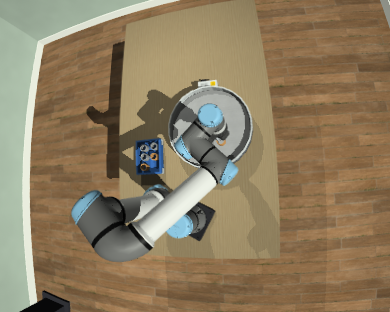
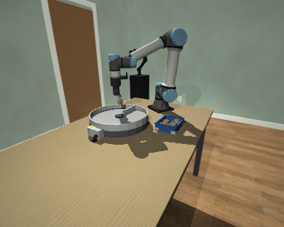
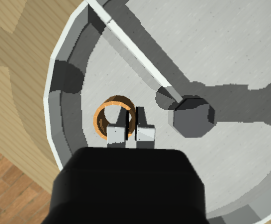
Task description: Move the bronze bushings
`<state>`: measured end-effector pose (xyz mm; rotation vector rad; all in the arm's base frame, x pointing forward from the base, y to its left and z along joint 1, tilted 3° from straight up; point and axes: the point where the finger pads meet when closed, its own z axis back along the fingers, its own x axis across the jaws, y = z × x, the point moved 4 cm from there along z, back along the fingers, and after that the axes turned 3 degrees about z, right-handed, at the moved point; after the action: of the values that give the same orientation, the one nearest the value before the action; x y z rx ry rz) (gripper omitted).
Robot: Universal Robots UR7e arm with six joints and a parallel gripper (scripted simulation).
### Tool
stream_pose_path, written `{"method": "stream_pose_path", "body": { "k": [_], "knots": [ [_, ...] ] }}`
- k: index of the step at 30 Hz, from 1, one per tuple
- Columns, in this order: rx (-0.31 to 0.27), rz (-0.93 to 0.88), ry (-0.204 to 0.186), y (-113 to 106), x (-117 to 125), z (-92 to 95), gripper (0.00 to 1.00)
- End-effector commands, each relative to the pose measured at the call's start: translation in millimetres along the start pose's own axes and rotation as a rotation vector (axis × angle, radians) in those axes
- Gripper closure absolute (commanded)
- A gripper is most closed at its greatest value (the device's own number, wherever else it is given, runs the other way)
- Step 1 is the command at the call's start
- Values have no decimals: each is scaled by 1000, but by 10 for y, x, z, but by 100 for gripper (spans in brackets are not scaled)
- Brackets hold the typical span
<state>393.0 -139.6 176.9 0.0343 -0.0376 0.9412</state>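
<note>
The black two-finger gripper (image 3: 130,134) is pinching the wall of a short bronze ring-shaped bushing (image 3: 107,112), hanging it open end down over the grey turntable disc (image 3: 236,65), between the raised rim and the dark hub (image 3: 192,116).

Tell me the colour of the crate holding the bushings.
Blue: the crate shows best in the top view, beside the turntable.
</note>
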Motion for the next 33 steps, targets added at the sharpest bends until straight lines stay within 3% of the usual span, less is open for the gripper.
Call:
{"method": "stream_pose_path", "body": {
  "k": [1,7,15,33],
  "knots": [
    [-1,0,0,-3,0,4,100],
    [-1,0,0,-3,0,-16,100],
    [-1,0,0,-5,-3,-251,100],
    [-1,0,0,-5,-3,-254,100]
  ]
}}
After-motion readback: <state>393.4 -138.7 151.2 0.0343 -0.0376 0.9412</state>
